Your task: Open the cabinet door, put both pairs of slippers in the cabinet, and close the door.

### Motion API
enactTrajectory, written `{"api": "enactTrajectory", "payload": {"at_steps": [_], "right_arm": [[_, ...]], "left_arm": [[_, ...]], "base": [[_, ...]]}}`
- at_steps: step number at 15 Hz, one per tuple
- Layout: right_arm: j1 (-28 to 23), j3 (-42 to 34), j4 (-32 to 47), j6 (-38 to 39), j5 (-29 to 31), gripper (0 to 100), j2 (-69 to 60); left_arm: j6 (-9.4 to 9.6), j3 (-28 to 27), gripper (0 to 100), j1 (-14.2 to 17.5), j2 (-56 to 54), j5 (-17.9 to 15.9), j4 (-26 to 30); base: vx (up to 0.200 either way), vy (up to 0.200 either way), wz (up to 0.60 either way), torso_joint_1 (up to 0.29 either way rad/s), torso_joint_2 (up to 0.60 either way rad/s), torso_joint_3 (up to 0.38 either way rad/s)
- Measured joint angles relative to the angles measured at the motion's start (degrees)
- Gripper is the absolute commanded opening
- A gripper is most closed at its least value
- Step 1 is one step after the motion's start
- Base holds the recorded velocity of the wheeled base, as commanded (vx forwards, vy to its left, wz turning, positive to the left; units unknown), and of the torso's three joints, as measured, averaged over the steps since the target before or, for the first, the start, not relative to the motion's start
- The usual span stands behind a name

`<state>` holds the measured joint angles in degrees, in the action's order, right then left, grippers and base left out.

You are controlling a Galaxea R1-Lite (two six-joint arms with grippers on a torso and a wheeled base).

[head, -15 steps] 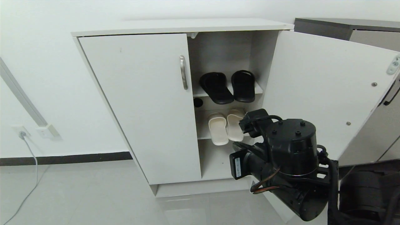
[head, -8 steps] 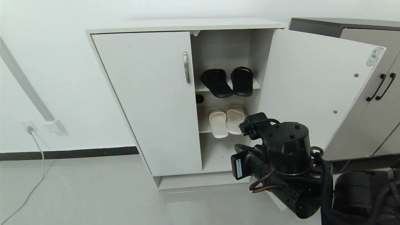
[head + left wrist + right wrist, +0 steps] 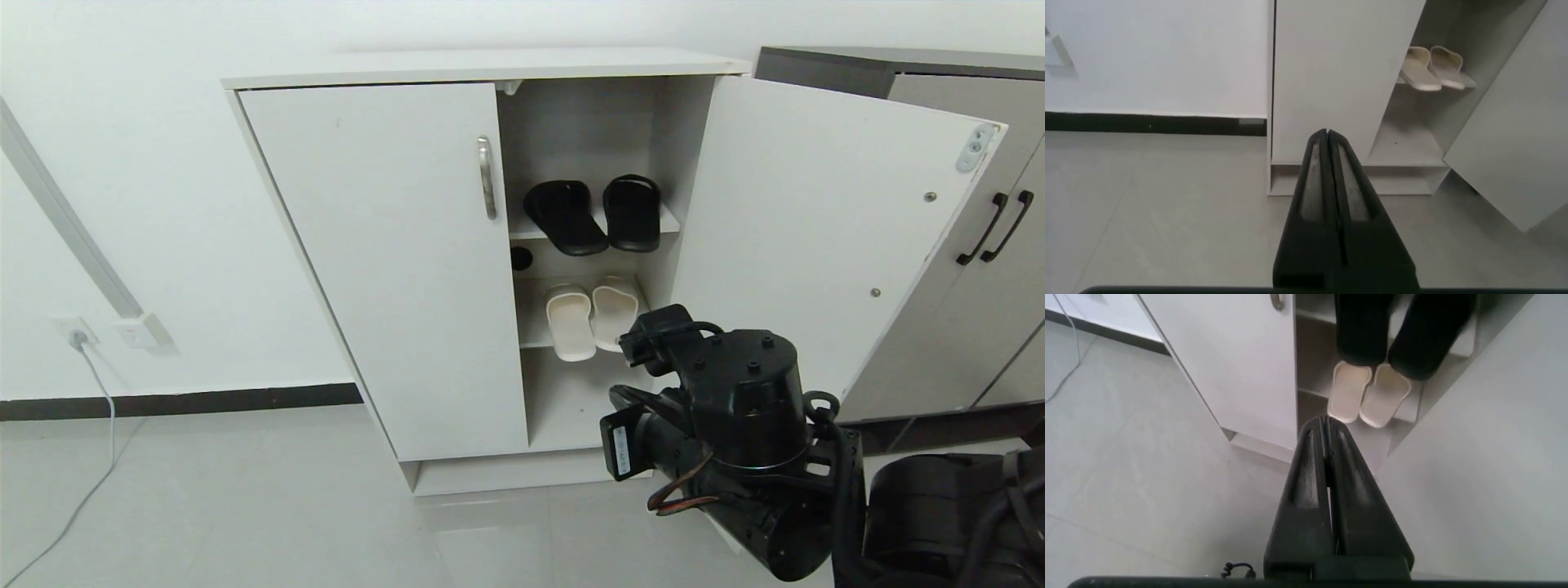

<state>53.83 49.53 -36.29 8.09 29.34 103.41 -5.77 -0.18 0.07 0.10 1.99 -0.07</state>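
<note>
The white cabinet (image 3: 482, 65) has its left door (image 3: 392, 261) shut and its right door (image 3: 816, 229) swung wide open. A black pair of slippers (image 3: 592, 214) lies on the upper shelf, and a white pair of slippers (image 3: 589, 317) on the shelf below. My right arm (image 3: 718, 408) hangs in front of the open half, low and a little back from it. My right gripper (image 3: 1328, 425) is shut and holds nothing; it points at the white slippers (image 3: 1369, 392) and stays apart from them. My left gripper (image 3: 1328, 137) is shut and empty above the floor, facing the cabinet's base.
A grey cabinet (image 3: 992, 229) with black handles stands right behind the open door. A wall socket with a cable (image 3: 77, 335) is at the far left. Bare tiled floor (image 3: 245, 514) spreads before the cabinet.
The head camera pulled back and turned, so the whole picture shifted and more of the open door shows. My right arm has crept slightly down.
</note>
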Motion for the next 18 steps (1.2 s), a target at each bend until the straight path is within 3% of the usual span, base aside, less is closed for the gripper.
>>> {"api": "enactTrajectory", "payload": {"at_steps": [5, 18], "right_arm": [[0.05, -0.06, 0.20, 0.00, 0.05, 0, 0.28], [-0.09, -0.04, 0.02, -0.11, 0.27, 0, 0.00]], "left_arm": [[-0.02, 0.07, 0, -0.05, 0.00, 0.01, 0.10], [0.00, 0.00, 0, 0.00, 0.00, 0.09, -0.02]], "base": [[0.000, 0.000, 0.00, 0.010, -0.17, -0.248], [0.000, 0.000, 0.00, 0.113, -0.48, -0.340]]}}
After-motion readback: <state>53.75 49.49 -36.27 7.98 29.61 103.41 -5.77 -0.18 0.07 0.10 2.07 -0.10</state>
